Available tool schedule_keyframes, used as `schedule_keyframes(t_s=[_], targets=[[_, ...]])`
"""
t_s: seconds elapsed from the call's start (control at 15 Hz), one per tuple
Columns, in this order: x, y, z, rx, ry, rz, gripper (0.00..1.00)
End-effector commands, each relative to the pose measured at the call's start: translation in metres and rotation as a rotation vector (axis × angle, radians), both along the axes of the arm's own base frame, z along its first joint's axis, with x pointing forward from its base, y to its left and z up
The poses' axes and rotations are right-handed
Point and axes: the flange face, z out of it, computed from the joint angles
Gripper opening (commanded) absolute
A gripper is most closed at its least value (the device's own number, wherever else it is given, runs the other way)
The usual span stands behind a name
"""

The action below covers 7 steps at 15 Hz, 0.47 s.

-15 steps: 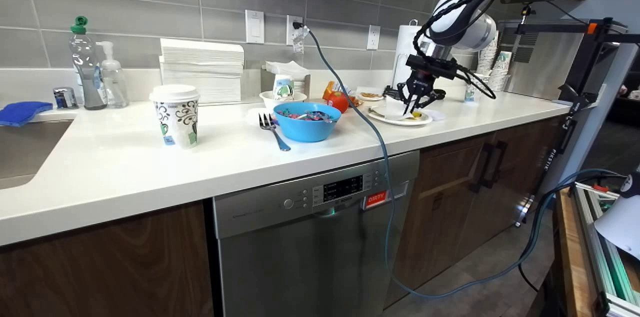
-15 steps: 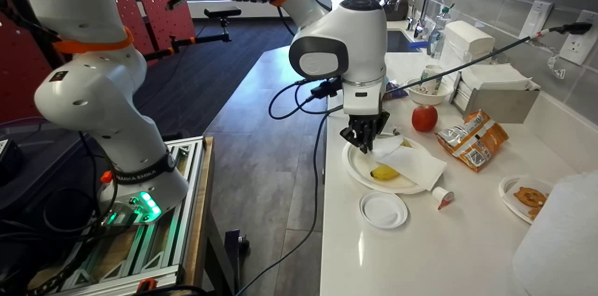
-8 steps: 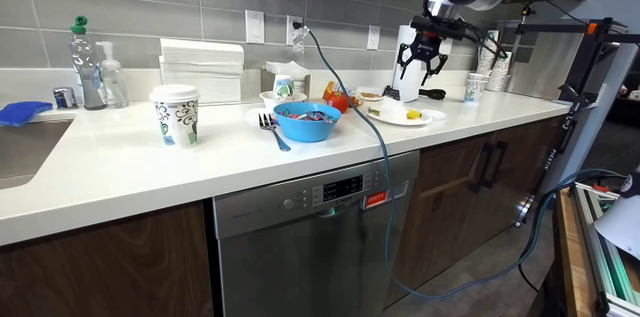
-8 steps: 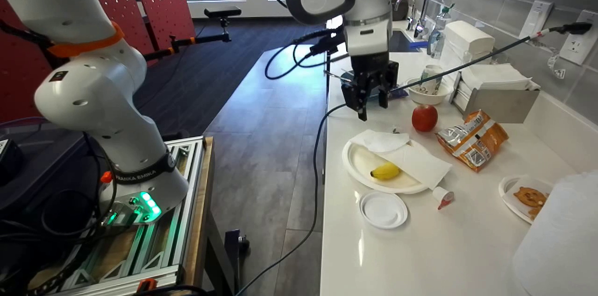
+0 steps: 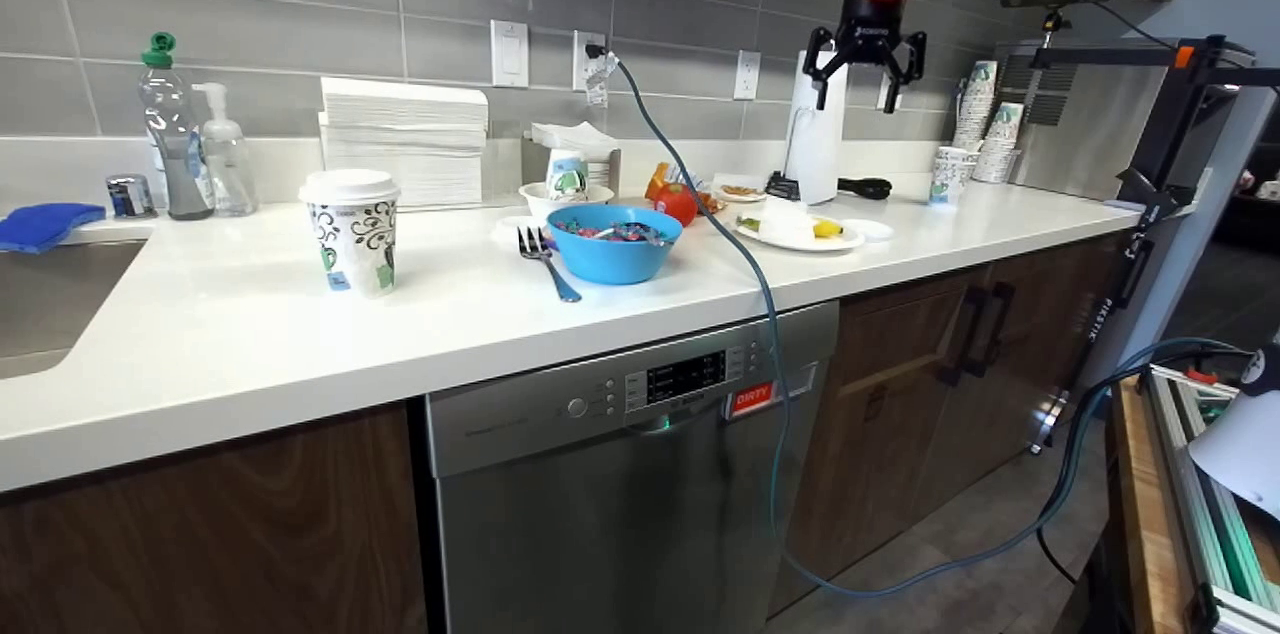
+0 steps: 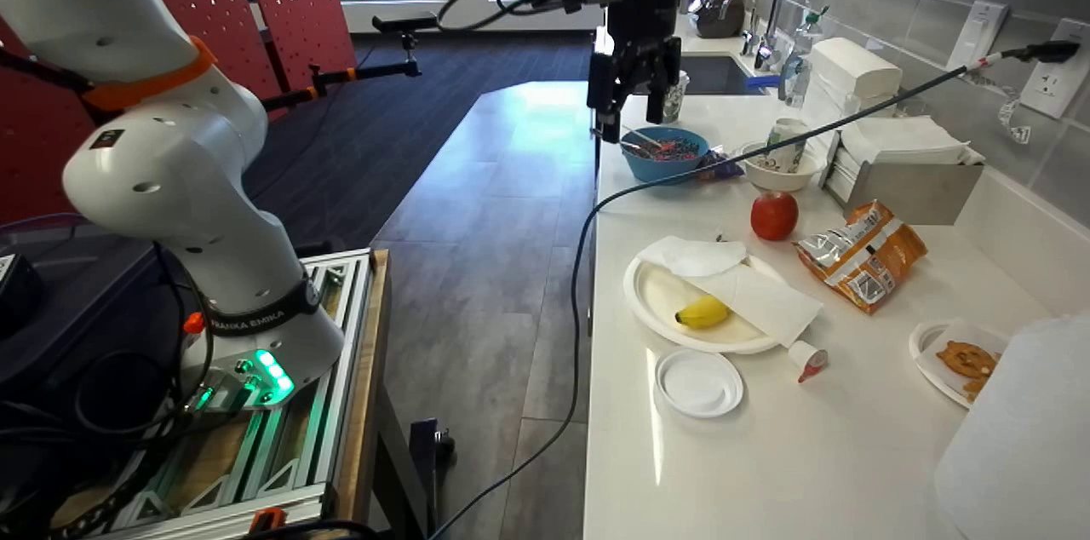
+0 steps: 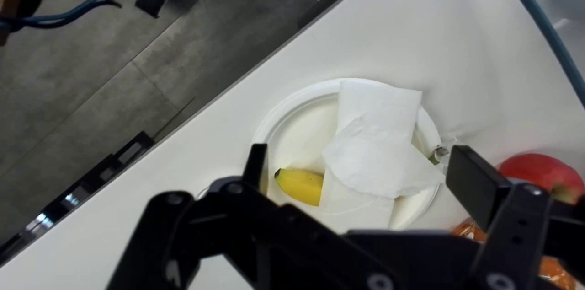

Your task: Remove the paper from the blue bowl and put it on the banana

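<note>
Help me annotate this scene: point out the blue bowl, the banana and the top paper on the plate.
Blue bowl [image 5: 612,259], in an exterior view: front outer wall.
Banana [image 6: 702,313], in an exterior view: its exposed yellow peel.
Top paper [image 7: 365,162], wrist view: middle of its face.

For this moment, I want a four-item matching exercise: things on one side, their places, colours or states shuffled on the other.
1 banana
2 blue bowl
3 end effector
4 apple

A beside a fork
B red, near the orange snack bag
C yellow, on a white plate
D open, holding nothing

Pairs: 1-C; 2-A; 3-D; 4-B
</note>
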Motion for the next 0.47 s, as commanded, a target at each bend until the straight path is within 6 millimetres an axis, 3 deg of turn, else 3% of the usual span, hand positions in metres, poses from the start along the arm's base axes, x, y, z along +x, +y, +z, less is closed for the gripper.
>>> schedule_keyframes(t_s=[0.0,0.07,0.13,0.2,0.4], targets=[[-0.009,0.010,0.046,-0.191,0.062,0.044,1.00],[-0.010,0.012,0.057,-0.248,0.070,0.066,1.00],[-0.007,0.011,0.040,-0.164,0.053,0.060,1.00],[-0.007,0.013,0.049,-0.175,0.045,0.065,1.00],[-0.007,0.012,0.045,-0.174,0.053,0.063,1.00]])
